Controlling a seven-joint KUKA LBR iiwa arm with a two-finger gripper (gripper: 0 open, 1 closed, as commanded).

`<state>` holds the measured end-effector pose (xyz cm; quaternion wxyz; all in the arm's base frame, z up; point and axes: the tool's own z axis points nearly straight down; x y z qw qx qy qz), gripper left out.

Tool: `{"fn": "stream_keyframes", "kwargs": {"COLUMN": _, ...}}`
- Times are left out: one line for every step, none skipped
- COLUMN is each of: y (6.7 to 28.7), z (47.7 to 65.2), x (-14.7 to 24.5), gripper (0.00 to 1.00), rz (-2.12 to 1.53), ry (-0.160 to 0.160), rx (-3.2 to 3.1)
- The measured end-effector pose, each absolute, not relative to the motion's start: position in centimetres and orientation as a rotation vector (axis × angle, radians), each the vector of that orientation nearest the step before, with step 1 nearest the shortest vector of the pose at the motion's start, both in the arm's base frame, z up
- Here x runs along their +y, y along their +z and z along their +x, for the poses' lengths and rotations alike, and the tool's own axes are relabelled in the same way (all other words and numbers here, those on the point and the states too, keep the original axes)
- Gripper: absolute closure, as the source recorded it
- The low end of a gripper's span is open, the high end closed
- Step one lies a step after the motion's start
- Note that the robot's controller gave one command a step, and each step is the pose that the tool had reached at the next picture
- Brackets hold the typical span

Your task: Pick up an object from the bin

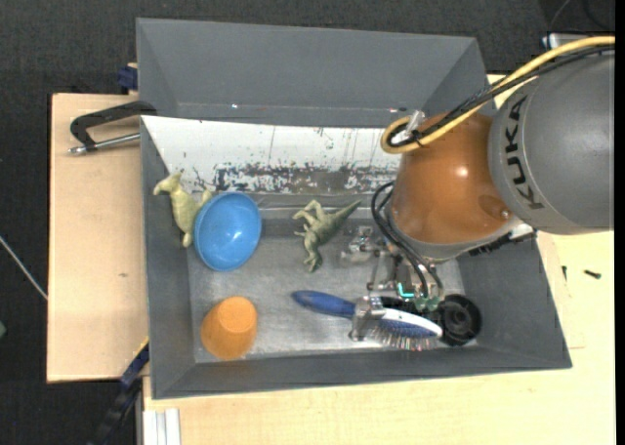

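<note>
My gripper [370,314] hangs below the arm's orange cover at the bin's front right, right over a brush [324,304]. The brush has a blue handle pointing left and a blue-and-white bristle head under the gripper. The gripper's metal tip sits at the brush's neck, and I cannot tell whether it grips it. A black round ring-like thing [458,319] lies just right of the brush head. A green toy dinosaur [318,224] stands a little up and left of the gripper.
A blue egg-shaped shell [228,229] lies at the left, with a pale yellow-green dinosaur [180,202] beside it by the left wall. An orange cup-like thing [229,326] sits at the front left. The arm covers the bin's right side.
</note>
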<state>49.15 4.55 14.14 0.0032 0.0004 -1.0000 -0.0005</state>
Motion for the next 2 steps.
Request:
{"fn": "stream_keyframes", "kwargs": {"y": 7.01, "z": 50.00, "x": 3.18, "gripper": 0.00, "rz": -0.006, "ry": -0.003, "rx": -3.150}}
{"fn": "stream_keyframes", "kwargs": {"y": 7.36, "z": 50.23, "x": 3.21, "gripper": 1.00, "rz": -0.007, "ry": -0.004, "rx": -3.158}}
